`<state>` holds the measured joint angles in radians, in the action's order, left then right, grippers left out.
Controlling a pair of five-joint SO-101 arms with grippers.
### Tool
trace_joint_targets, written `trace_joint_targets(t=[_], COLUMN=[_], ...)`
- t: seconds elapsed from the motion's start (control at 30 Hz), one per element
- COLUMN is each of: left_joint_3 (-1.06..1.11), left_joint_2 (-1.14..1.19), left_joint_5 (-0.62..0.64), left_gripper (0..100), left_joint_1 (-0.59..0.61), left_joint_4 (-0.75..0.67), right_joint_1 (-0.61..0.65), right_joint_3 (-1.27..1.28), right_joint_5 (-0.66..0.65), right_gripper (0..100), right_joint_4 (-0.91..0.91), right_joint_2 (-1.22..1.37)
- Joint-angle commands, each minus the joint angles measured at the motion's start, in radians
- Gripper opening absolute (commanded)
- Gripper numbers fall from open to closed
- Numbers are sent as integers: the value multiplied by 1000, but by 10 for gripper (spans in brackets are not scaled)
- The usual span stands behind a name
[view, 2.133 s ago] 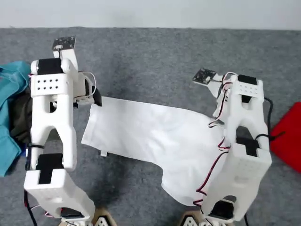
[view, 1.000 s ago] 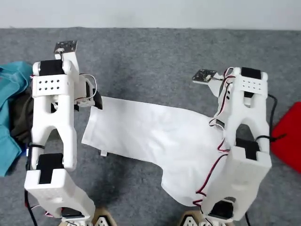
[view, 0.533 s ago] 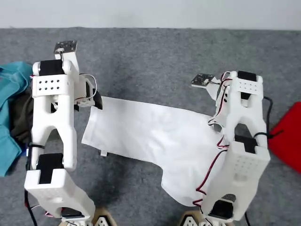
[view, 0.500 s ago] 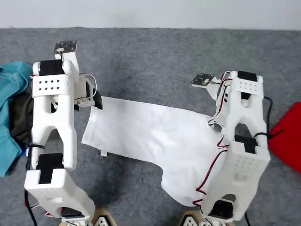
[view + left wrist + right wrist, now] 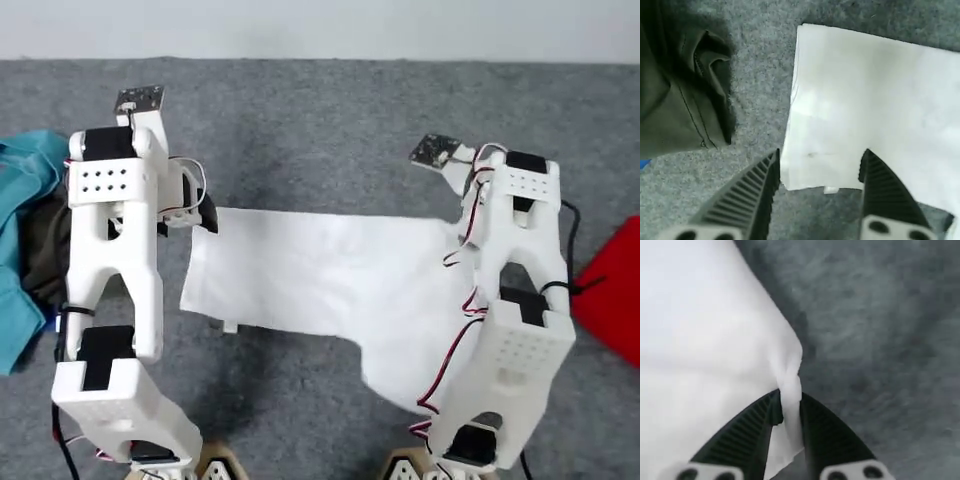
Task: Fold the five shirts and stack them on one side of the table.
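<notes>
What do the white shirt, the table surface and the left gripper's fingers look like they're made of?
The white shirt looks like thin soft cloth, matte; it bunches into a twist where the right gripper pinches it. The table surface seems to be grey felt or short-pile carpet, judging by its fuzzy speckled texture. The fingers of the left gripper are black, probably printed plastic, with ribbed inner faces.

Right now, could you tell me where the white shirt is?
In the high view the white shirt lies spread over the table's middle; the right gripper pinches its right corner, the open left gripper hovers over its left edge.
</notes>
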<state>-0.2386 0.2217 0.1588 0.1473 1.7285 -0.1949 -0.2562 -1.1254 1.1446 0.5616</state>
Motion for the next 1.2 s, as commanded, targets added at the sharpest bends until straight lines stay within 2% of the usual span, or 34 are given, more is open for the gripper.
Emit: trace_joint_targets(t=[0.0, 0.13, 0.27, 0.43, 0.7, 0.8, 0.93, 1.03, 1.1, 1.17], left_joint_3=[-4, -4, -4, -4, -1, 36, 88, 91, 90, 90], left_joint_2=[-55, -55, -55, -51, -51, -57, -57, -57, -58, -58], left_joint_5=[3, 3, 3, 3, 5, 5, 6, 8, 8, 8], left_gripper=[242, 242, 242, 242, 242, 242, 242, 242, 242, 242], left_joint_1=[-8, -8, -8, -8, -8, -12, -41, -75, -97, -109], left_joint_4=[29, 29, 29, 29, 29, 29, 29, 29, 29, 29], right_joint_1=[-38, -45, -41, -36, -36, -39, -36, -19, -2, -21], right_joint_3=[-41, -41, -41, -40, -155, -255, -422, -542, -595, -560], right_joint_5=[11, 11, 11, 11, 11, 11, 8, -3, -81, -126], right_gripper=[8, 8, 32, 281, 273, 273, 273, 273, 272, 273], right_joint_4=[-163, -302, -334, -294, -156, -54, 170, 437, 656, 650], right_joint_2=[-2, 5, 5, -1, -5, -5, -5, -7, -5, -19])
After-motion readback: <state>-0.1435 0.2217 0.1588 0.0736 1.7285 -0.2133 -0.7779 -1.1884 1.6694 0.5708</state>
